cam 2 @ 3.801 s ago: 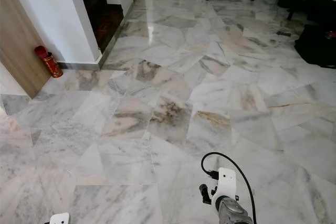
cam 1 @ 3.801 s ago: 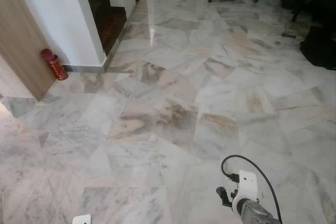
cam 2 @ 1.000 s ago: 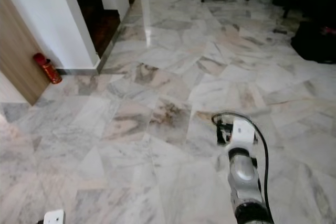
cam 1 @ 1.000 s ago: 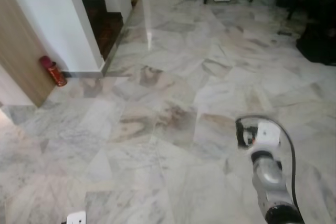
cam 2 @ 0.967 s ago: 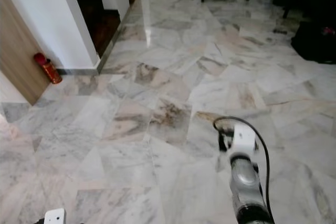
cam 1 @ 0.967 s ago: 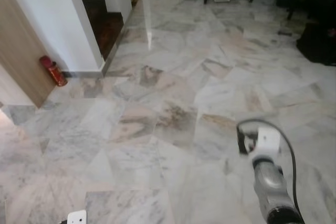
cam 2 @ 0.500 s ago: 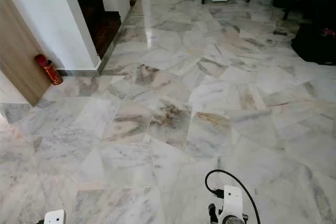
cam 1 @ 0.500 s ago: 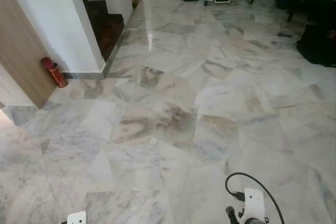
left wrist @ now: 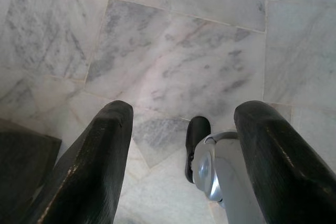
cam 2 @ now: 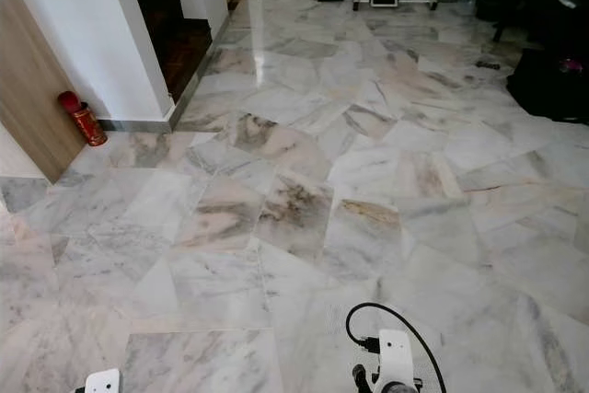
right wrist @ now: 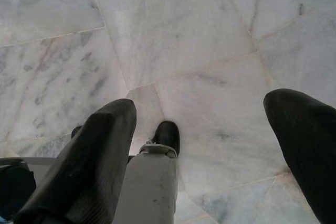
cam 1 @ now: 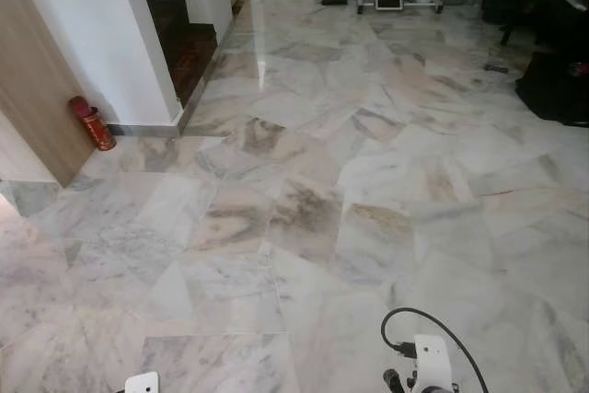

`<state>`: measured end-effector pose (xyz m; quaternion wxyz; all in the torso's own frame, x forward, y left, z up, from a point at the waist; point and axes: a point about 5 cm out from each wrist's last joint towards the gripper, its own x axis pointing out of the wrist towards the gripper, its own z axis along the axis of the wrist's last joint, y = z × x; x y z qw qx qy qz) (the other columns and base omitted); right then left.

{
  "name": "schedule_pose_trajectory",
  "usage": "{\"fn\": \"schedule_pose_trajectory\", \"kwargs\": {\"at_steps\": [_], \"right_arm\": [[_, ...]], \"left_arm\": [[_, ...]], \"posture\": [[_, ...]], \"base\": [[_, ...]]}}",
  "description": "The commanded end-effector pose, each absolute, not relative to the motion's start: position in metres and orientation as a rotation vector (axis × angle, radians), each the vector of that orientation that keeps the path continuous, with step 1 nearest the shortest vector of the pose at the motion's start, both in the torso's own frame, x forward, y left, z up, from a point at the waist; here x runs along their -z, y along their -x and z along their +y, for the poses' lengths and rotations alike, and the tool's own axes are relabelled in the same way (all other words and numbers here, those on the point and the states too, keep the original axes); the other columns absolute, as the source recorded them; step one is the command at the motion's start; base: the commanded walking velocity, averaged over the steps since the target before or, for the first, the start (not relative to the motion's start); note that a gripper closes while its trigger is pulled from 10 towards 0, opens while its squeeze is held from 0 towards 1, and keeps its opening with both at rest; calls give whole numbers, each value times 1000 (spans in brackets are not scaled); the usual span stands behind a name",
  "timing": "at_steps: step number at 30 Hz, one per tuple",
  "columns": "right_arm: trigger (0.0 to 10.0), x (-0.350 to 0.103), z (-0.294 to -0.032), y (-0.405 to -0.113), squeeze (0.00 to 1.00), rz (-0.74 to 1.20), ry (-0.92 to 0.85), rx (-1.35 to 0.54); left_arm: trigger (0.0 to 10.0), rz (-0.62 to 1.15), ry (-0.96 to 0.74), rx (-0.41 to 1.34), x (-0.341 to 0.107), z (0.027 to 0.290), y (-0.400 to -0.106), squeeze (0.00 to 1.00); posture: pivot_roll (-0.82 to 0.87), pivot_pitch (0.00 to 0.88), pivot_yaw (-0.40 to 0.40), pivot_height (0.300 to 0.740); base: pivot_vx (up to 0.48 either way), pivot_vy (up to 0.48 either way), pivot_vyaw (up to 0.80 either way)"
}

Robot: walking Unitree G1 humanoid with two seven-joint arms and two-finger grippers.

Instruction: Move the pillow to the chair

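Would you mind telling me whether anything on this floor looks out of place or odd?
One thing: a red fire extinguisher stands directly on the marble floor, leaning against the wooden panel beside the stairs, not mounted. Otherwise nothing looks spilled or damaged.

Head stereo pair looks forward-down over marble floor [cam 1: 304, 163]; wrist cameras face same floor, close.
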<state>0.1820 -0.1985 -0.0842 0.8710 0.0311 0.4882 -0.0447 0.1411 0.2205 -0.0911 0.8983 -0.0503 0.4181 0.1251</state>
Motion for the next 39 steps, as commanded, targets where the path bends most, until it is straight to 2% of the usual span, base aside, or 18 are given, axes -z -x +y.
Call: {"fn": "schedule_pose_trajectory", "kwargs": {"at_steps": [1,7,22,39], "right_arm": [[10000,81,-200,-188,0,1014,-80,108],[10000,77,-197,-196,0,982,-62,71],[10000,81,-185,-191,0,983,-107,71],[10000,82,-183,-190,0,993,-104,53]], "left_arm": [[10000,885,119,-284,93,220,-137,0],[10000,883,123,-293,93,221,-138,0],[10000,887,107,-300,92,228,-136,0],[10000,893,98,-299,92,231,-134,0]], "posture": [[-34,0,7,740],[-28,0,9,740],[-19,0,30,740],[-14,0,35,740]], "base": [[0,0,0],[0,0,0],[0,0,790],[0,0,565]]}}
